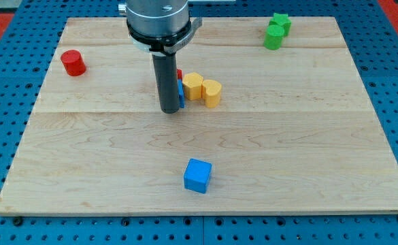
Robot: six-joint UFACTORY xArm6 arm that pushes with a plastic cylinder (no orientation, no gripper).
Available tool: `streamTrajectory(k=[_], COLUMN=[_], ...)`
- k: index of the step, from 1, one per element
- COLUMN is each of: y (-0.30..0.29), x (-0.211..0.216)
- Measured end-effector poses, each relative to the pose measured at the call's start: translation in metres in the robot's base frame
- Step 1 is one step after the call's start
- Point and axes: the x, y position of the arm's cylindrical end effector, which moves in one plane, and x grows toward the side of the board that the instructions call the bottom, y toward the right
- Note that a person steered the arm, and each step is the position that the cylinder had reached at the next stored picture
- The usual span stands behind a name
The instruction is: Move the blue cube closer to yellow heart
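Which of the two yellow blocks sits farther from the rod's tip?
The yellow heart, on the view's right of the pair; the yellow hexagon-like block lies between it and my tip.

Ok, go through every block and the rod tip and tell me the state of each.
blue cube: alone, near the view's bottom.
yellow heart: touching the yellow block.
my tip: left of the yellow blocks, against a mostly hidden blue block.
red cylinder: upright, alone.
green blocks: clustered together.

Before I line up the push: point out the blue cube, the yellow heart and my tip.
blue cube (198, 175), camera view, top face.
yellow heart (212, 92), camera view, top and side.
my tip (169, 109), camera view, rod's lower end.
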Motion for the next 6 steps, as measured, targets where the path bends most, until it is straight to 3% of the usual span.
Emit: streamTrajectory(k=[1, 2, 3, 4, 5, 6], y=[-0.002, -0.052, 0.015, 0.105, 0.077, 0.047], x=[0.096, 0.166, 0.172, 0.146, 0.101, 0.124])
